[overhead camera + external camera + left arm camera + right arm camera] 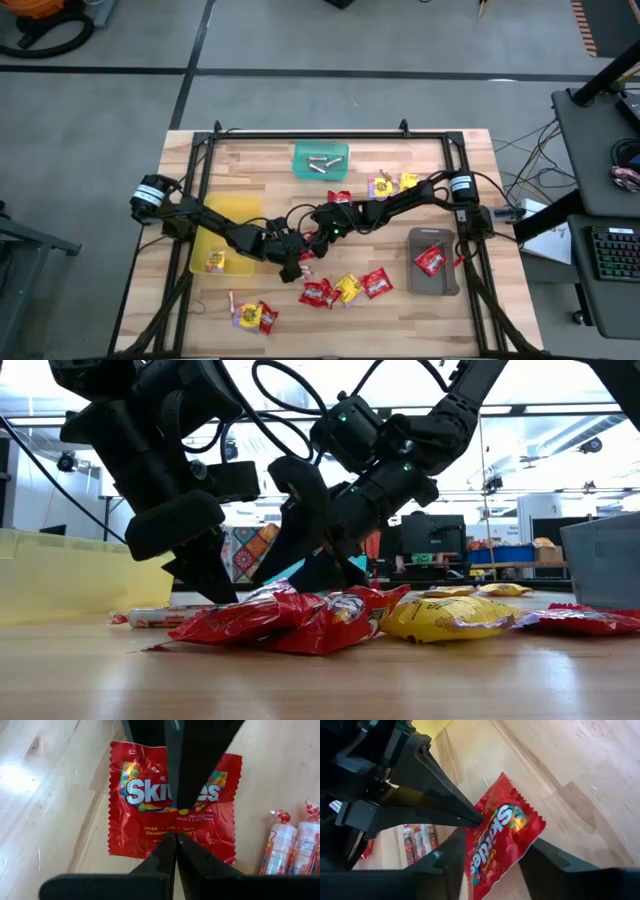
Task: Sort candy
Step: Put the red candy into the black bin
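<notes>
The table is pale butcher-block wood with visible grain and a knot, framed by a black metal rail. It stands on a grey floor crossed by dark lines, and a desk with a keyboard sits off to the right. The low view looks into a bright workshop with ceiling lights and cluttered benches.

Three shallow plastic trays rest on the wood: a translucent yellow tray on the left with one packet in it, a grey tray on the right holding a red packet, and a green tray at the far edge with small pale rolls inside. Bare wood lies open near the front corners and between the trays.

Both dark arms meet at the table's middle. The left gripper has its pointed fingers pressed together, tips down on a glossy red Skittles packet with crimped zigzag edges, lying flat on the wood. The right gripper has its fingers spread, straddling the same packet.

More candy lies loose: crinkled red and yellow packets near the front, another group front left, some toward the back right, and cellophane-twisted rolls just beside the Skittles packet.
</notes>
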Controlling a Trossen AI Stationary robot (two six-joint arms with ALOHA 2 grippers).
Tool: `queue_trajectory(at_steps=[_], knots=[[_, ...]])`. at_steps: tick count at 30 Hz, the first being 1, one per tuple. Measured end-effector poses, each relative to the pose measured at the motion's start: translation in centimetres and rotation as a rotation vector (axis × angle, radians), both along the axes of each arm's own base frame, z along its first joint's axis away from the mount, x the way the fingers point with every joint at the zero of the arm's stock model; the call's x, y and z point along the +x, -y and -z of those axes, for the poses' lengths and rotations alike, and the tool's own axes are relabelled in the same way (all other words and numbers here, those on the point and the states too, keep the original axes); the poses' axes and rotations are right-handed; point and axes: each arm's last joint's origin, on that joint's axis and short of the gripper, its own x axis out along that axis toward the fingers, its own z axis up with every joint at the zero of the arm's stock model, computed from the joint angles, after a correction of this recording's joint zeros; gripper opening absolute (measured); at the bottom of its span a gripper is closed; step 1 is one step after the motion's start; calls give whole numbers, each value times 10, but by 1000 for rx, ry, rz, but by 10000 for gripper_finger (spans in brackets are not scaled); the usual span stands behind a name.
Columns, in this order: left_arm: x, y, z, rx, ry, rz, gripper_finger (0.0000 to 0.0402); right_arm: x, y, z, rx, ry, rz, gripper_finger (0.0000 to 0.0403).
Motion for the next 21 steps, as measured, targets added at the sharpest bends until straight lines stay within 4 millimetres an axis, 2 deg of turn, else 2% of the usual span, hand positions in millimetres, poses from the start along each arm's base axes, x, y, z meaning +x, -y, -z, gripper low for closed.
queue_trajectory(at_steps=[7, 14, 21], knots=[[1, 0, -1, 1, 16, 3, 0, 0, 0, 0, -11, 1, -3, 30], [-4, 2, -13, 1, 20, 11, 0, -1, 1, -9, -49, 25, -22, 19], [-10, 0, -26, 13, 26, 7, 0, -17, 2, -48, -153, -8, -34, 16]])
